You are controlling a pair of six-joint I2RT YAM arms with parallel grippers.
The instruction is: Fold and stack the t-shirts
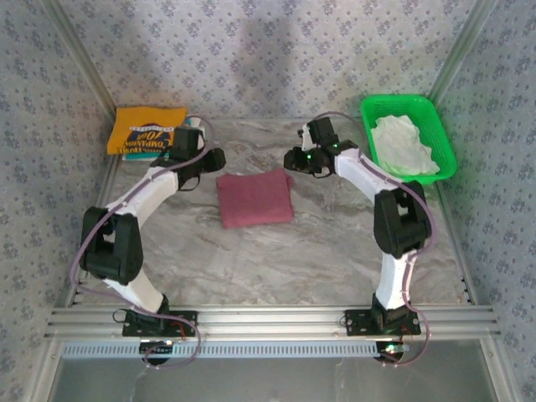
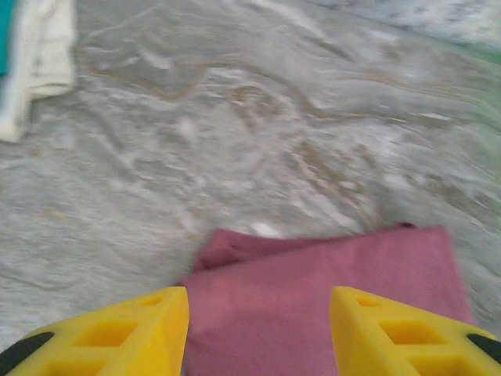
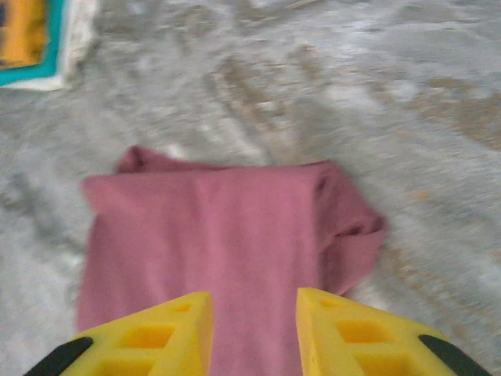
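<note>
Looking down past the left gripper (image 2: 258, 301), I see its yellow fingers standing well apart with nothing between them but air; the folded maroon t-shirt (image 2: 329, 298) lies just under and ahead of the tips. The right gripper (image 3: 254, 301) is parted too, more narrowly, and also holds nothing, with the same shirt spread directly below and in front of it. From above, the two grippers sit at the shirt's far corners, one on each side. I judge this cloth light, limp and not slippery. It will sag and unfold if I lift it by one point, and the layers can slide on each other. I would pinch through all layers at the two side edges nearest each set of fingers, low against the table, and carry it flat between both arms. The yellow-orange t-shirt (image 1: 149, 130) tops the stack just outboard of the left gripper, close by. A white t-shirt (image 1: 404, 144) lies bunched in the green basket (image 1: 398, 99), outboard of the right gripper.
</note>
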